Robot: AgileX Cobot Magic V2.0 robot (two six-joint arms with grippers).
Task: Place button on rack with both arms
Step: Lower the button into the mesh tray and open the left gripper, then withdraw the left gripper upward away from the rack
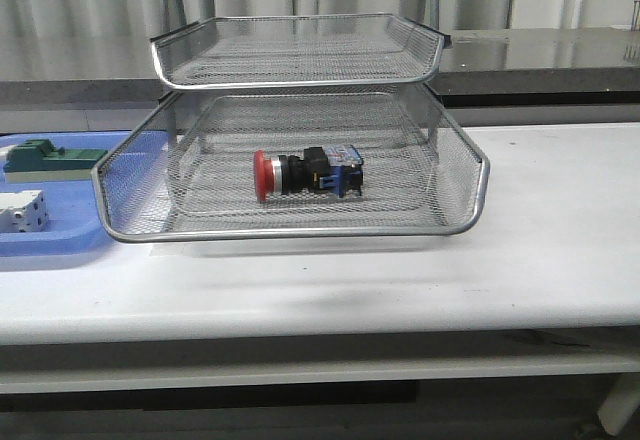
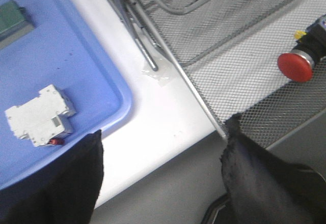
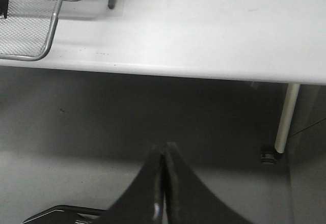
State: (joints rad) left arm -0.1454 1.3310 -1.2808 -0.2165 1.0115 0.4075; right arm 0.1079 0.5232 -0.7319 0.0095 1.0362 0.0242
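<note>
Front edge of tabletop (image 1: 400, 300) bare; button (image 1: 305, 174) lies on its side in the rack (image 1: 300, 232) lower tier, placement apparently complete; left gripper (image 2: 160, 178) spread empty, right gripper (image 3: 164, 183) clenched empty, next: retract both.

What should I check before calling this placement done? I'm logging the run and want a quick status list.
1. Button inside the rack's lower tray: ok.
2. Button lying on its side on the mesh, clear of the rim: ok.
3. Left gripper open, holding nothing: ok.
4. Right gripper fingers together, empty, off the table edge: ok.
5. Upper tray empty: cannot tell fully.
6. White block in blue tray: ok.
</note>
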